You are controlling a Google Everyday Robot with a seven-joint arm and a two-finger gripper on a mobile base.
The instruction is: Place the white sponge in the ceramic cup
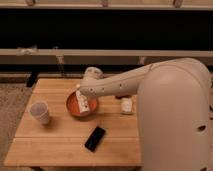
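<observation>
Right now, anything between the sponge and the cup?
Nothing visible. The sponge lies in the orange dish, with the claw right above it. Bare table separates dish and cup; the phone lies nearer the front edge, off that line.

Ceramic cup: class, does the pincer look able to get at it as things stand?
Probably yes: the pincer hangs over the orange dish, near the ceramic cup, with nothing standing between them.
</observation>
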